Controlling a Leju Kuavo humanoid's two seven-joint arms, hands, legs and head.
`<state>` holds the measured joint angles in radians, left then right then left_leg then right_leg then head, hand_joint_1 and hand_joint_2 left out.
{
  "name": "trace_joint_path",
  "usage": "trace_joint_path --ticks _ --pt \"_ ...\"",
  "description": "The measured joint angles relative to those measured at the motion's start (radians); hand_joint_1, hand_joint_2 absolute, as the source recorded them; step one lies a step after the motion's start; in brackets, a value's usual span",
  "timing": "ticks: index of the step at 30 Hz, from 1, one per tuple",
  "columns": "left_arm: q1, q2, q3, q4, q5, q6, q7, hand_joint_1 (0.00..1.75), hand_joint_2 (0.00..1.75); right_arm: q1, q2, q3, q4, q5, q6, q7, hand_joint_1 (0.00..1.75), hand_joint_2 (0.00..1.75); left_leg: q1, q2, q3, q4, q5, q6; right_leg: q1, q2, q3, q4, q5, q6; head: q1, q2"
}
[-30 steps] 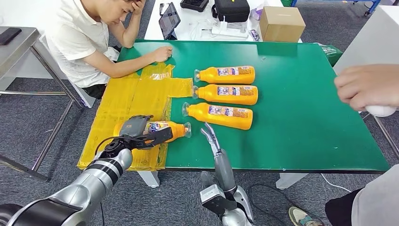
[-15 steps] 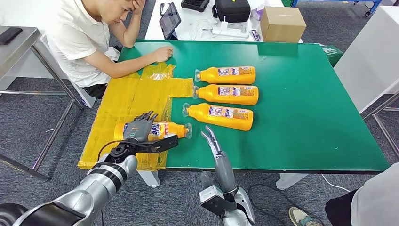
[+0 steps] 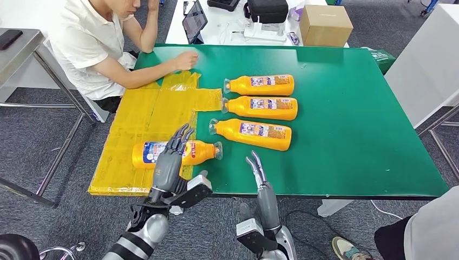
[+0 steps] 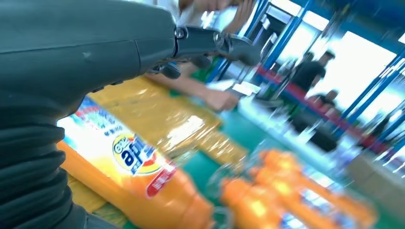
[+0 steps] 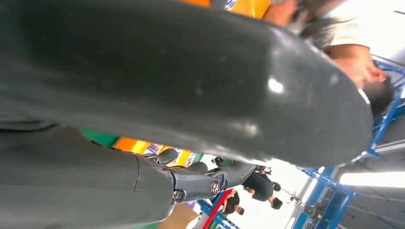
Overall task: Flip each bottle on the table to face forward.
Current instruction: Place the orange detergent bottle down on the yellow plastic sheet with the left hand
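the left hand (image 3: pixel 169 162) has let go of the near bottle (image 3: pixel 176 153) and drawn back, fingers (image 3: pixel 181 136) now spread apart above it. the bottle lies label-up on the yellow sheet (image 3: pixel 146 116) of the bench (image 3: pixel 346 124). the right hand (image 3: pixel 257 169) hangs empty, fingers straight, at the near edge.

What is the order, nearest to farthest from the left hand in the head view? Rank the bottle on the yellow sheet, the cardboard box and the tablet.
From the left hand:
1. Bottle on the yellow sheet, right beside the fingers.
2. Tablet, beyond the table's far left.
3. Cardboard box, far right.
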<state>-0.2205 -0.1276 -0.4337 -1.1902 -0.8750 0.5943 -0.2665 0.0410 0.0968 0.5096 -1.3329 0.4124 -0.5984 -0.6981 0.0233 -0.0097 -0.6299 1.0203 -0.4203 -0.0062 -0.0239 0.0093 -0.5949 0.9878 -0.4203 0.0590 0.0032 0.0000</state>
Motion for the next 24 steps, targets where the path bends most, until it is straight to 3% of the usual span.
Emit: trace_joint_path --ticks 7,9,11,13,16,20,24 --pt "0.088 0.003 -0.033 -0.158 0.095 0.040 -0.080 0.00 1.75 0.006 -0.008 -0.001 0.001 0.025 -0.028 0.003 0.00 0.00 0.000 0.000 0.000 0.000 0.000 0.000 0.000 0.000 0.000 0.000 0.000 0.000 0.000 0.000" --pt "0.110 0.003 -0.045 -0.194 0.227 0.003 -0.127 0.00 1.75 0.006 -0.012 -0.010 0.007 0.112 -0.058 0.032 0.00 0.87 0.000 0.000 0.000 0.000 0.000 0.000 0.000 0.000 0.000 0.000 0.000 0.000 0.000 0.000" --pt "0.139 -0.002 -0.057 -0.223 0.425 -0.093 -0.146 0.00 1.75 0.006 -0.016 -0.045 0.021 0.288 -0.083 0.095 0.00 1.75 0.000 0.000 0.000 0.000 0.000 0.000 0.000 0.000 0.000 0.000 0.000 0.000 0.000 0.000" --pt "0.169 -0.009 -0.062 -0.235 0.598 -0.188 -0.138 0.00 1.75 0.005 -0.020 -0.119 0.043 0.482 -0.090 0.134 0.00 1.75 0.000 0.000 0.000 0.000 0.000 0.000 0.000 0.000 0.000 0.000 0.000 0.000 0.000 0.000" --pt "0.200 -0.018 -0.067 -0.233 0.712 -0.241 -0.140 0.00 1.75 -0.003 -0.026 -0.271 0.078 0.659 -0.091 0.126 0.00 1.75 -0.001 -0.001 -0.001 0.000 0.000 0.000 -0.001 0.000 0.000 -0.001 0.000 0.000 0.000 0.000" --pt "0.208 -0.022 -0.086 -0.228 0.746 -0.258 -0.164 0.00 1.75 -0.033 -0.038 -0.431 0.108 0.798 -0.092 0.131 0.00 1.75 -0.001 -0.001 -0.001 0.000 0.000 0.001 -0.001 0.000 0.000 -0.001 0.001 0.001 0.000 0.000" --pt "0.206 -0.022 -0.110 -0.227 0.735 -0.258 -0.172 0.00 1.75 -0.067 -0.049 -0.505 0.134 0.860 -0.093 0.162 0.00 1.75 -0.001 0.000 -0.001 0.000 0.000 0.001 -0.001 0.000 0.000 -0.001 0.001 0.001 0.000 0.000"
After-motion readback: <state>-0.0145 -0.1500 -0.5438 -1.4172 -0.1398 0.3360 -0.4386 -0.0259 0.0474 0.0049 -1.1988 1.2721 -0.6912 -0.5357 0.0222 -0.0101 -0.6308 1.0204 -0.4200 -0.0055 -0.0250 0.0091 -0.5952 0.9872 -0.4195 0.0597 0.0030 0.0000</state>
